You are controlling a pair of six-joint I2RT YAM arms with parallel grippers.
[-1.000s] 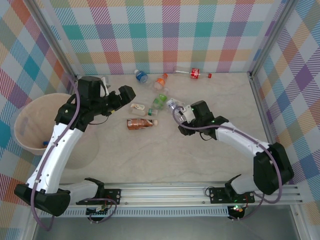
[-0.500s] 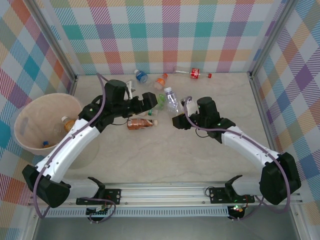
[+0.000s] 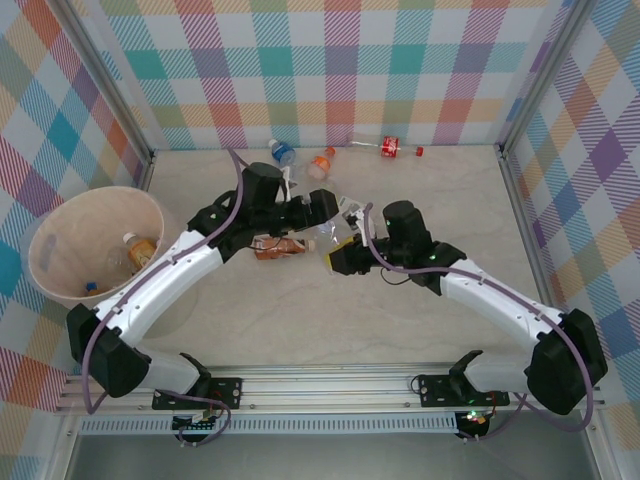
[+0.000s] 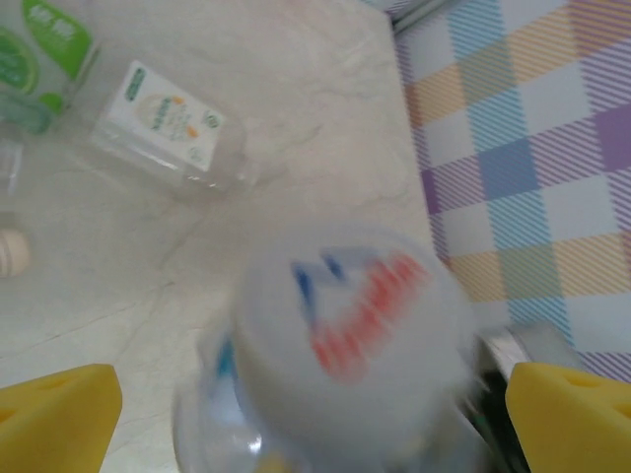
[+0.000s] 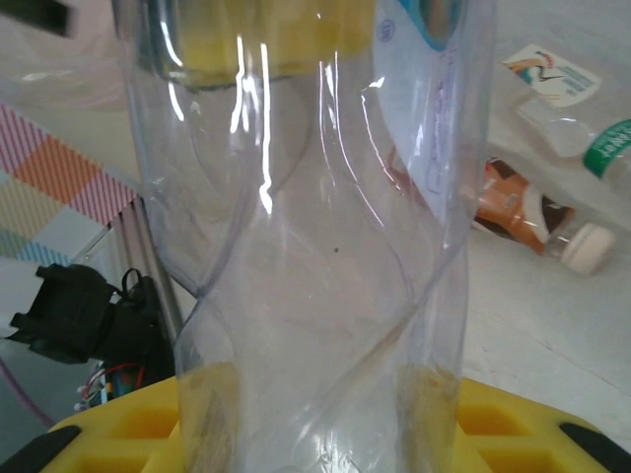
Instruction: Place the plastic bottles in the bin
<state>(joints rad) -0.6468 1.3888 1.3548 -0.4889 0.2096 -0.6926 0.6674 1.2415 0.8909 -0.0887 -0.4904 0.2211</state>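
Gripping a clear bottle (image 5: 315,227) between its yellow pads (image 5: 108,424), the right gripper (image 3: 340,257) is holding it over the middle of the table (image 3: 400,320), jaws closed onto the bottle's sides. The left gripper (image 3: 322,205) is hovering at the bottle's other end. Its yellow fingers (image 4: 54,414) are spreading wide to either side and are not touching the bottle in the left wrist view, where the bottle's end is showing blurred. Just beside the two grippers a copper-labelled bottle (image 3: 280,246) is lying on its side on the table. A white-labelled clear bottle (image 4: 168,138) and a green-labelled bottle (image 4: 44,49) are lying near it. Farther back, near the checked wall (image 3: 340,70), a blue-labelled bottle (image 3: 283,152), an orange bottle (image 3: 322,162) and a red-labelled bottle (image 3: 392,148) are lying apart. The bin (image 3: 50,225) is standing at the table's left edge, well apart from the held bottle, with an amber bottle (image 3: 140,248) lying inside.
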